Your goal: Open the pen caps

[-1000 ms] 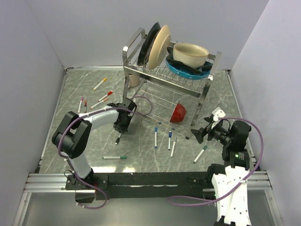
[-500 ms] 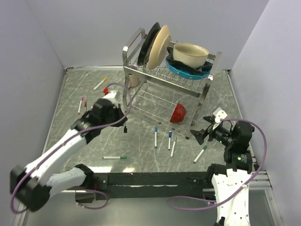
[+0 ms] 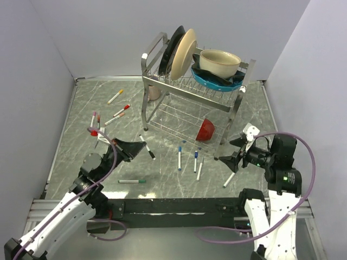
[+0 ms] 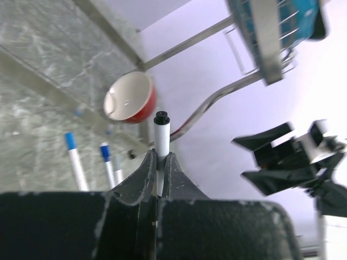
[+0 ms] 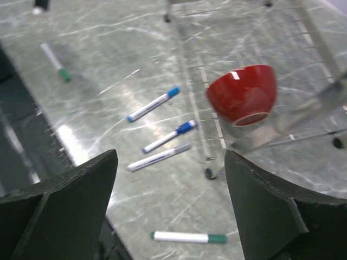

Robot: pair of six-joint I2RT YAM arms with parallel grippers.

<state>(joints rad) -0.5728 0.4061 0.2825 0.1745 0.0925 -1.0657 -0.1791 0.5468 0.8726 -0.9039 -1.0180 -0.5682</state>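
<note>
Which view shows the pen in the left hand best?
Left wrist: the pen is clamped in the left hand, black end up, close and sharp. Top view shows it small, jutting from the hand. Right wrist view doesn't clearly show it.

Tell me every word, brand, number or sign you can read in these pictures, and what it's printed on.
No text can be read in any view.
held pen in the left gripper: plain white barrel, no print visible.
loose pens: any print is too small to tell.
red bowl: no marking visible.
</note>
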